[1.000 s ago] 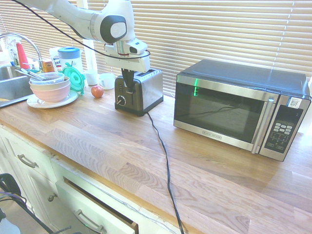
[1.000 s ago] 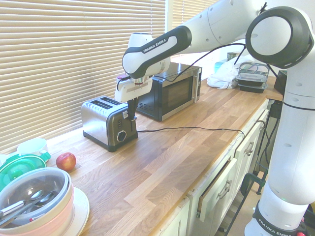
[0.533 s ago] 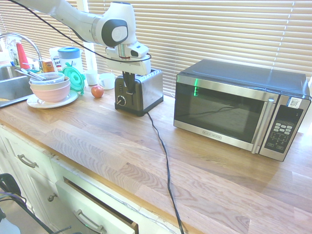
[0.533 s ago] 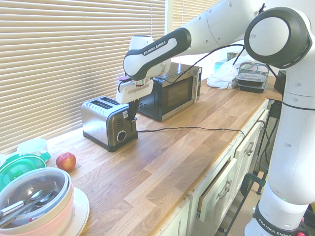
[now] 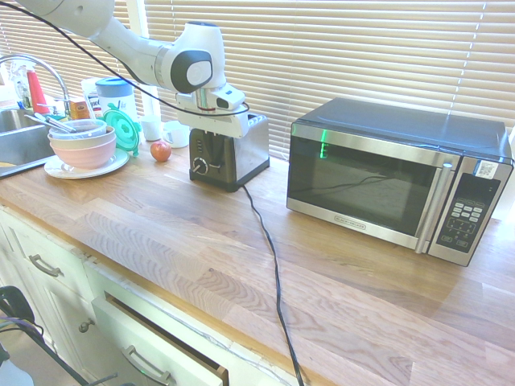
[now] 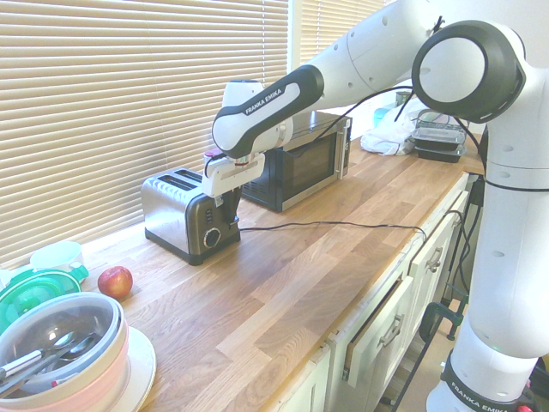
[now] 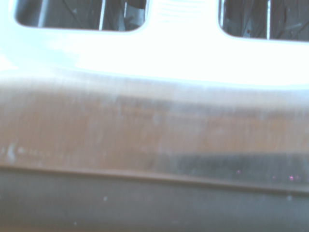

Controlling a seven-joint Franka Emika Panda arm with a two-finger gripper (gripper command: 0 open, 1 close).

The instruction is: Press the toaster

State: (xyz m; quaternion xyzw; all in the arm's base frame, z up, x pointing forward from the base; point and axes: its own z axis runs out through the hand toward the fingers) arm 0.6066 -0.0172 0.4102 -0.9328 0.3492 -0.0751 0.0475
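Fingers [image 6: 230, 211], shut, at two-slot toaster [image 6: 190, 216], counter's blind-side edge: lever possibly missed, toaster tipped by off-centre pressing.

On the worktop [image 5: 241, 265], a wide free space lies in front of the microwave [image 5: 370, 181], crossed only by the black cord [image 5: 276, 273]. The microwave blocks one side of the toaster [image 5: 251, 153]; near its other side stands the apple [image 5: 161, 151]. Behind are the blinds [image 5: 322, 48].
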